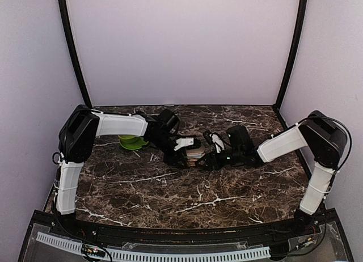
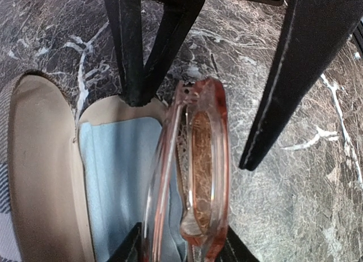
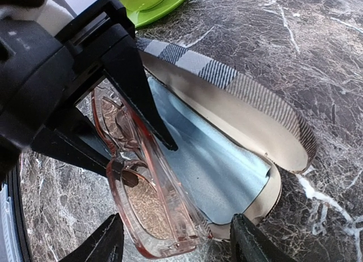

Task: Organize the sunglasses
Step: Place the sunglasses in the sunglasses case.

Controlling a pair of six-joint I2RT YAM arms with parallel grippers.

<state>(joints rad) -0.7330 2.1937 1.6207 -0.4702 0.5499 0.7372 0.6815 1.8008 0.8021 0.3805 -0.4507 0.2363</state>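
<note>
Casing step: pink sunglasses (image 2: 198, 160) stand on edge at the rim of the open plaid case (image 2: 45, 160), right hand (image 3: 178, 239) seemingly closing on one end, left hand (image 2: 191, 131) fingers apart astride them; next, lay them flat inside.

On one marble table (image 1: 170, 199) we count one pair of pink sunglasses (image 2: 218, 148), one open plaid case (image 3: 238, 86), one blue cloth (image 3: 210, 160) (lying inside it) and two robot arms, the left arm (image 1: 119, 125) and the right arm (image 1: 283, 144). We also make out one green dish (image 1: 132, 142), possibly a cup and saucer.
</note>
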